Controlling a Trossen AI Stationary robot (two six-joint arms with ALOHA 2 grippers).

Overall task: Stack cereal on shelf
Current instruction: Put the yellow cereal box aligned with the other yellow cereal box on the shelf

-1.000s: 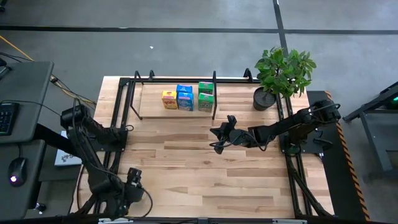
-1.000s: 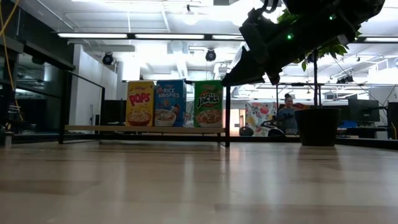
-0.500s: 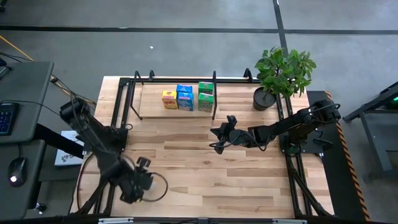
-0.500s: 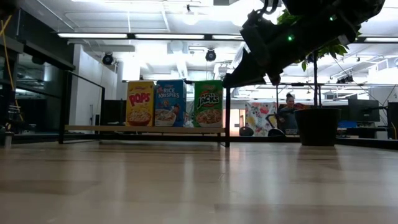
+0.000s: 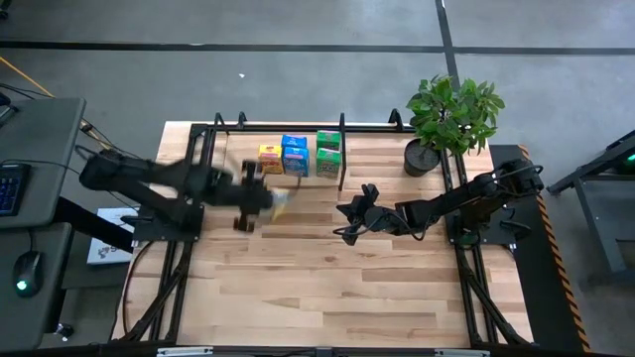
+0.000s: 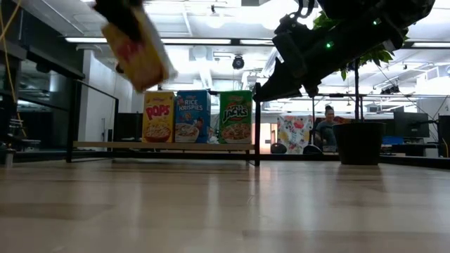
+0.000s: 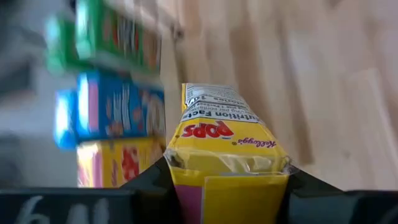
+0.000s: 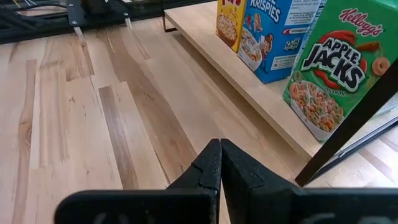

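Note:
Several cereal boxes stand upright on the shelf (image 5: 238, 167): a yellow one (image 5: 270, 159), blue (image 5: 295, 155) and green (image 5: 328, 154). In the low view they show in a row, yellow (image 6: 159, 117), blue (image 6: 192, 116) and green (image 6: 235, 117). My left gripper (image 7: 227, 180) is shut on another yellow cereal box (image 6: 137, 46). It holds that box high above the table, in front of the shelf (image 5: 281, 203). My right gripper (image 8: 219, 155) hovers shut over the table's middle (image 5: 344, 220), pointing left across the table with nothing in it. My left gripper pinches the yellow box between its two fingers, one on each of two opposite sides (image 7: 183, 177), at the end nearest the wrist. The box runs on past the fingertips toward the shelf. It is lifted clear of the table and tilted (image 6: 140, 53).
A black upright divider (image 5: 342, 149) closes the shelf's right end, just beside the green boxes. A potted plant (image 5: 451, 119) stands at the far right. Black frame bars (image 5: 193, 178) run along the table's left and right sides. Bare wood (image 5: 327, 288) lies toward the near edge.
My left arm has swung fast from the table's near left corner, up and toward the far edge. It now reaches from the left toward the shelf. The yellow box, unseen in the earlier frames, now shows high above the table in its fingers.

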